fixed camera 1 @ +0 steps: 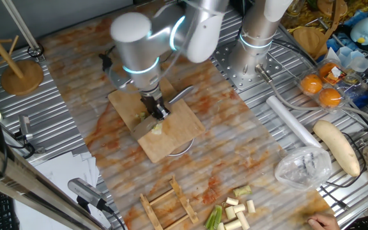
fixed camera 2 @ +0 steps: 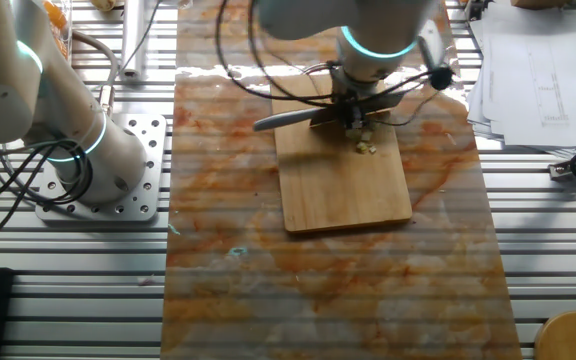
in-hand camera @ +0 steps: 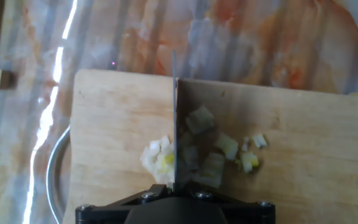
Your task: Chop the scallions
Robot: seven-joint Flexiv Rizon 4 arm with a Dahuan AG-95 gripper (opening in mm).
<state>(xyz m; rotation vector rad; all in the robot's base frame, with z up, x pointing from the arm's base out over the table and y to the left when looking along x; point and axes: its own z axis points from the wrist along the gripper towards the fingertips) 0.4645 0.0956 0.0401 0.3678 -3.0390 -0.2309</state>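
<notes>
Black housing of my gripper [in-hand camera: 173, 208] fills the bottom edge of the hand view, and a knife blade [in-hand camera: 175, 124] runs straight up from it, seen edge-on as a thin dark line. Blade stands on the wooden cutting board [in-hand camera: 303, 143]. Jaws are closed on the knife, which sits fixed between them in line with my fingers.

Scallions [in-hand camera: 197, 152], already cut into small pale yellowish bits, lie on the board on both sides of the blade: a tight clump touching its left face, looser pieces scattered to the right. A curved metal rim [in-hand camera: 51, 168] shows past the board's left edge.

From one fixed view, my arm [fixed camera 1: 139, 45] leans over the board [fixed camera 1: 171, 137], gripper [fixed camera 1: 155, 108] pointing down at the pale bits [fixed camera 1: 156, 128] near the board's middle. Uncut stalk pieces [fixed camera 1: 235, 211], cream and light green, lie in a heap on the marbled orange mat [fixed camera 1: 248, 128], well apart from the board, beside a small wooden rack [fixed camera 1: 168, 204]. A long white radish [fixed camera 1: 337, 145] and a clear plastic bag [fixed camera 1: 304, 167] sit at the mat's right.

From the other fixed view, the knife [fixed camera 2: 298, 118] lies across the board's [fixed camera 2: 343, 190] far end, bits [fixed camera 2: 365, 146] just beside it.
</notes>
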